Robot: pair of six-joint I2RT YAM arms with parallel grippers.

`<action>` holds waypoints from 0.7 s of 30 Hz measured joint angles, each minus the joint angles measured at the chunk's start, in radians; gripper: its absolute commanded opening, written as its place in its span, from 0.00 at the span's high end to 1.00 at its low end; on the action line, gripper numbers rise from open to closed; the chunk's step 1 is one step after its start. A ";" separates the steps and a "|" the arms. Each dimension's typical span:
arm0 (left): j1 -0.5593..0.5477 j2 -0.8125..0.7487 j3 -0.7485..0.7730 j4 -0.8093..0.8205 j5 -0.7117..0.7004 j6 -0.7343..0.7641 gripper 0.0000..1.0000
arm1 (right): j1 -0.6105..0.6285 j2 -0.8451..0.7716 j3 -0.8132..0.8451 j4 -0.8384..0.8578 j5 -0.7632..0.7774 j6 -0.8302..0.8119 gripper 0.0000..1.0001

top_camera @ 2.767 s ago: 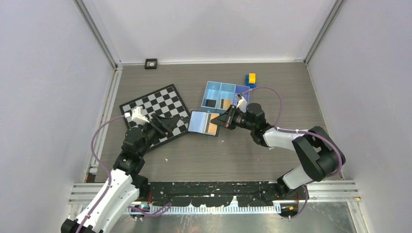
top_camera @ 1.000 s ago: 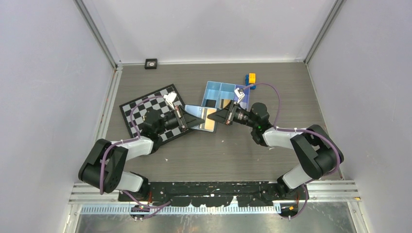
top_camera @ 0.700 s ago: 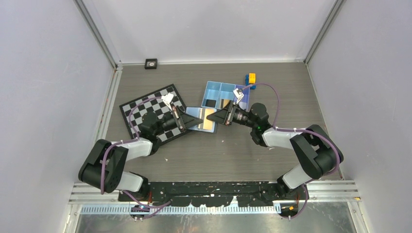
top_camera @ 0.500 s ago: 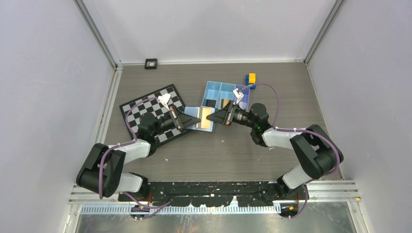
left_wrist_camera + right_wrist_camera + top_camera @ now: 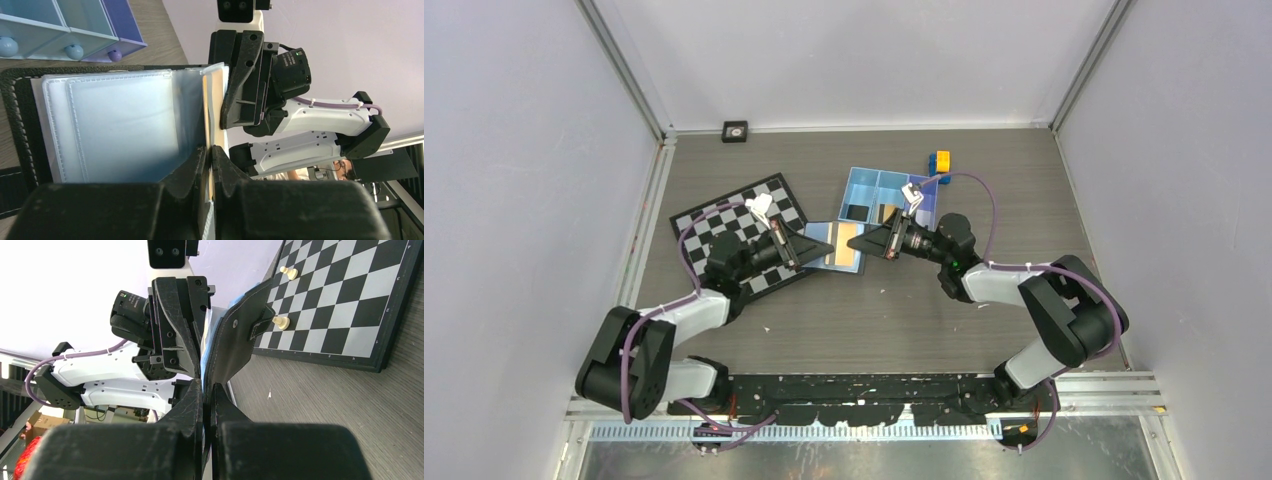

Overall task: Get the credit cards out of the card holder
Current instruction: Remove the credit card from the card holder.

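The black card holder [image 5: 816, 233] stands open and raised off the table between my two grippers. Its pale bluish sleeves [image 5: 120, 125] fill the left wrist view. A gold-orange credit card [image 5: 846, 244] shows in its right half, and its thin edge [image 5: 206, 100] runs up from my left gripper [image 5: 210, 150], which is shut on that edge. My right gripper [image 5: 206, 386] is shut on the holder's black outer cover [image 5: 235, 345]. From above, the left gripper [image 5: 827, 246] and the right gripper [image 5: 865, 243] face each other tip to tip. No silvery-grey card can be made out.
A chessboard [image 5: 724, 215] lies left of the holder, with two pale pieces [image 5: 281, 321] on it. A light-blue compartment tray [image 5: 864, 178] stands just behind the holder, and yellow-and-blue blocks [image 5: 940, 163] behind that. A small black square object [image 5: 735, 130] sits by the back wall.
The left arm came from over the chessboard to the holder and shut on the card's edge, then drew slightly back to the left. The right arm has stayed on the holder.
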 measured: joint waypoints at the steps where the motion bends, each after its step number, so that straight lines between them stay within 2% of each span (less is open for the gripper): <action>1: 0.001 0.000 0.000 0.000 0.000 0.002 0.87 | 0.000 0.000 0.000 0.002 0.000 0.000 1.00; 6: 0.009 0.025 -0.004 0.077 0.005 -0.035 0.82 | 0.000 0.000 0.000 0.014 -0.005 0.009 0.99; 15: 0.018 0.092 -0.020 0.237 0.021 -0.124 0.97 | 0.000 0.002 0.000 0.030 -0.008 0.019 1.00; 21: 0.032 0.093 -0.034 0.278 0.038 -0.153 1.00 | 0.002 0.002 0.000 0.037 -0.006 0.019 0.99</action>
